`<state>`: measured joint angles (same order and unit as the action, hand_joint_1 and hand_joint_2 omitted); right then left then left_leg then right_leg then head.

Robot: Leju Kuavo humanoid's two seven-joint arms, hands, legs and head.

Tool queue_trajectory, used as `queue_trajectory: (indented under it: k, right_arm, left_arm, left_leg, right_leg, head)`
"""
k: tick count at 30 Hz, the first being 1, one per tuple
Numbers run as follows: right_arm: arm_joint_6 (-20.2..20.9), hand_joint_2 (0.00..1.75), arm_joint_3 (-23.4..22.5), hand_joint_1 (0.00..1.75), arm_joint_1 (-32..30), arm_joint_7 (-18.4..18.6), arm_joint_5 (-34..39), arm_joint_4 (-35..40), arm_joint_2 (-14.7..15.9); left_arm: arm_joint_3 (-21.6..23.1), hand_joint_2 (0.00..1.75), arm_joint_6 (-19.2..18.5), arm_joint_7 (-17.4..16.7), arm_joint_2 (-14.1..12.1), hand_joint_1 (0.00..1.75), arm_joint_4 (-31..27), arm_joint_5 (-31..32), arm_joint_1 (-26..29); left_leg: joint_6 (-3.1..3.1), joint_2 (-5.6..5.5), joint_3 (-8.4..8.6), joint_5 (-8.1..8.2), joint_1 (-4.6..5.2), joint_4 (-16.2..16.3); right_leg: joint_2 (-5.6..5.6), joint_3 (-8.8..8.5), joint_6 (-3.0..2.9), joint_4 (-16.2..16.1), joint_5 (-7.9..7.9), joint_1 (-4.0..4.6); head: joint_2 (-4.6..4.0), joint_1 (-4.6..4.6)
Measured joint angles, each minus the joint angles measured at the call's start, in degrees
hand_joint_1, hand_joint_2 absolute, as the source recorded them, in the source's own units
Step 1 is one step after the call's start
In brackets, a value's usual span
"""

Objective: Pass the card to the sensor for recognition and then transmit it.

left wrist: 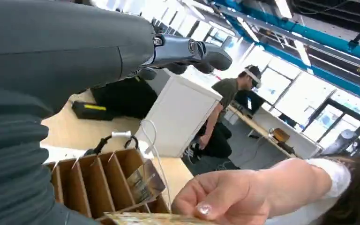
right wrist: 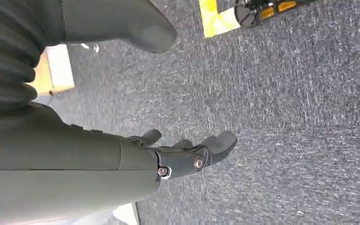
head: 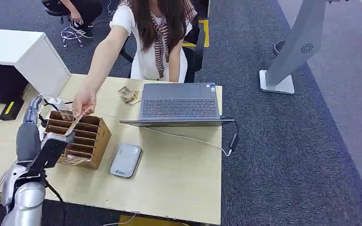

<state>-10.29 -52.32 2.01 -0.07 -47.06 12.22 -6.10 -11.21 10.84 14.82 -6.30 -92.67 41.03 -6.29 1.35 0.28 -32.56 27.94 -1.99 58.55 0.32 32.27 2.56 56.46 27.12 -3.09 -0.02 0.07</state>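
**A person's hand holds the card over the box while my hands are empty**

My left hand is raised at the near left of the table, just left of the cardboard slotted box; its fingers are stretched out and apart, holding nothing. My right hand hangs over grey carpet, fingers loosely spread and empty. To the right of the box lies a grey sensor, flat on the table. Above the box's far end, a person's hand pinches the card, its lower edge reaching toward my left hand. Farther back sits an open laptop, with a few more cards beside its left edge. The person sits behind the table's far side
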Motion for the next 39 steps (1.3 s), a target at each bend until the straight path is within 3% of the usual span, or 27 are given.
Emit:
queue_trajectory:
  k: [13, 20, 30, 31, 32, 39]
  right_arm:
    - [0.9, 1.75, 2.8, 0.0, 0.0, 1.9, -6.3, -0.2, 1.3]
    - [1.3, 1.75, 3.4, 0.0, 0.1, 2.6, -8.2, -0.4, 1.7]
    - [1.2, 1.75, 3.7, 0.0, 0.1, 2.9, -8.2, -0.6, 1.9]
    - [1.2, 1.75, 3.7, 0.0, 0.2, 2.9, -8.2, -0.6, 1.9]
    - [1.2, 1.75, 3.7, 0.0, 0.2, 2.9, -8.2, -0.6, 1.9]
    - [1.3, 1.75, 3.7, 0.0, 0.2, 2.9, -8.3, -0.7, 2.0]
  left_arm:
    - [8.7, 1.75, 10.5, -7.3, -6.6, 0.0, 6.3, 18.0, -8.9]
    - [10.6, 1.75, 12.5, -9.7, -8.4, 0.0, 8.1, 22.8, -11.6]
    - [11.9, 1.75, 12.6, -10.0, -9.1, 0.0, 9.8, 23.4, -13.0]
    - [12.0, 1.75, 12.6, -10.0, -9.1, 0.61, 10.0, 23.4, -13.0]
    - [12.1, 1.75, 12.6, -10.0, -9.2, 1.75, 10.1, 23.4, -13.0]
    - [12.6, 1.75, 12.3, -9.3, -9.6, 1.75, 10.4, 21.9, -12.9]
  left_leg:
    - [-0.01, 0.04, 0.01, -0.01, 0.0, 0.0]
    - [-0.01, 0.05, -0.01, -0.02, 0.0, 0.0]
    - [-0.01, 0.06, -0.01, -0.02, 0.0, 0.0]
    - [-0.01, 0.06, -0.01, -0.02, 0.0, 0.0]
    - [-0.01, 0.06, -0.01, -0.02, 0.0, 0.0]
    - [-0.01, 0.06, -0.02, -0.02, 0.0, 0.0]
  right_leg:
    - [0.04, -0.01, 0.0, 0.0, -0.01, 0.0]
    - [0.05, 0.01, 0.0, 0.0, -0.01, 0.0]
    - [0.06, 0.01, 0.0, 0.0, -0.01, 0.0]
    - [0.06, 0.01, 0.0, 0.0, -0.01, 0.0]
    - [0.06, 0.01, 0.0, 0.0, -0.01, 0.0]
    - [0.06, 0.01, 0.0, 0.0, -0.01, 0.0]
  head:
    - [0.0, 0.02]
    - [0.0, 0.0]
    - [0.0, 0.02]
    - [0.0, 0.02]
    - [0.0, 0.02]
    - [0.0, 0.02]
